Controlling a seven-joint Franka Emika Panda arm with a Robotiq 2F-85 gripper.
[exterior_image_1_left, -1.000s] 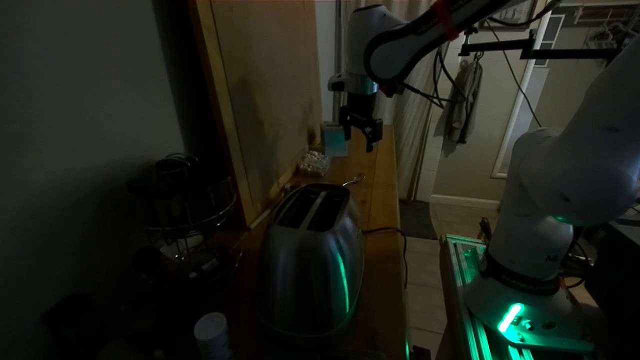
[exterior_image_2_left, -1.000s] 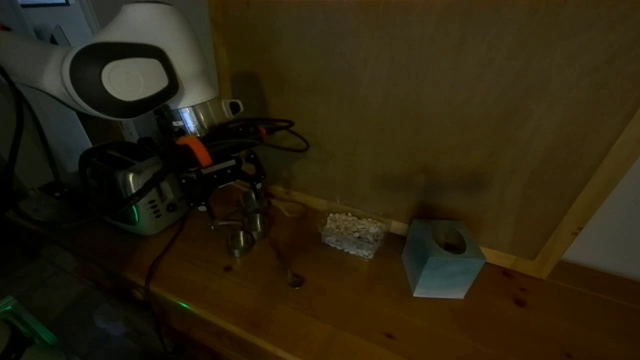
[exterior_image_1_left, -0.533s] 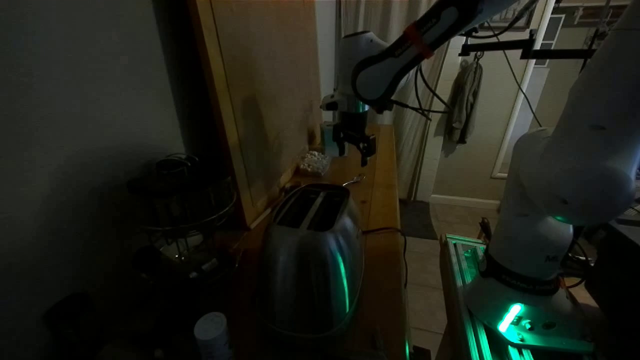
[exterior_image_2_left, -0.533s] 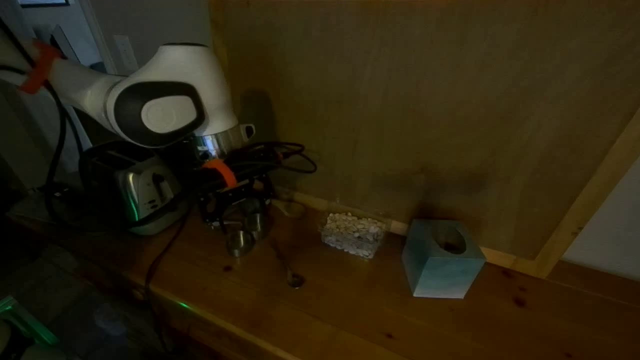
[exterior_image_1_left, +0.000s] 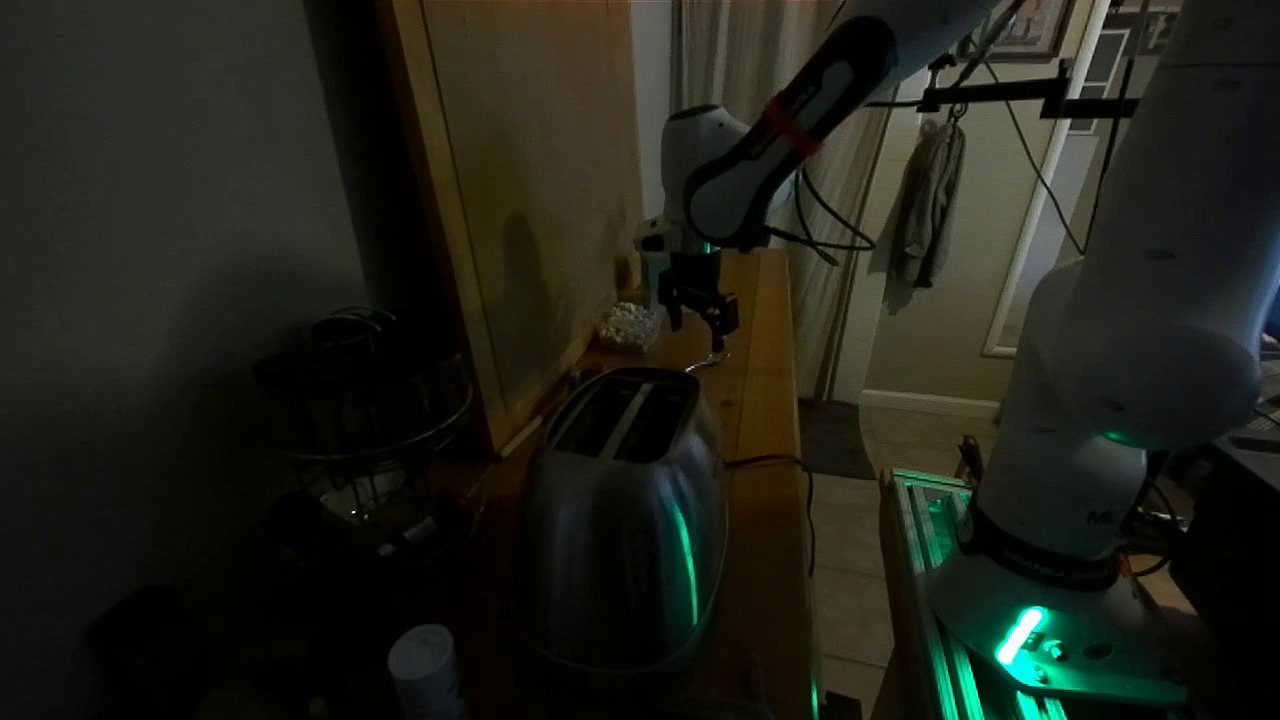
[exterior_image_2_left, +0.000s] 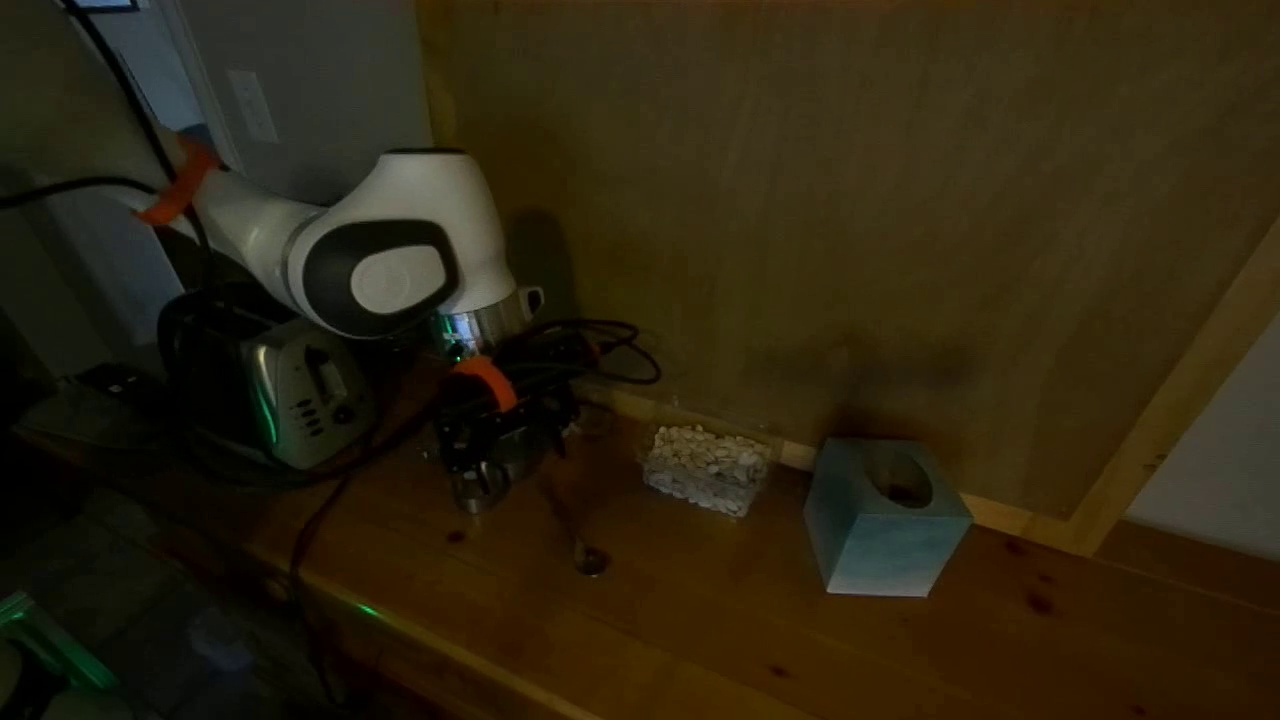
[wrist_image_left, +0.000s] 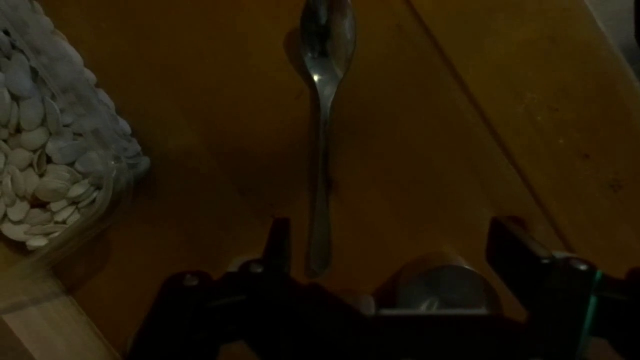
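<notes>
My gripper (wrist_image_left: 389, 222) stands open above the counter, jaws wide apart, nothing between them. Below it in the wrist view is a shiny metal cup (wrist_image_left: 440, 290), partly hidden by the gripper body. A metal spoon (wrist_image_left: 325, 70) lies with its handle end near the left finger (wrist_image_left: 278, 245). In an exterior view the gripper (exterior_image_2_left: 515, 460) hangs over small metal cups, with one cup (exterior_image_2_left: 482, 487) showing under it and the others mostly covered; whether it touches them I cannot tell. The spoon (exterior_image_2_left: 590, 560) lies to their right. The scene is dim.
A clear container of pale seeds (exterior_image_2_left: 708, 468) and a blue tissue box (exterior_image_2_left: 885, 520) stand along the wooden board (exterior_image_2_left: 850, 200). A toaster (exterior_image_1_left: 630, 520) with a dark cord (exterior_image_2_left: 310, 540) is close to the arm. A white cylinder (exterior_image_1_left: 425, 665) and wire rack (exterior_image_1_left: 370, 440) stand nearer that camera.
The arm has come down toward the counter and moved away from the toaster, over the metal cups, which it now covers more. The jaws stay open; the objects on the counter have not moved.
</notes>
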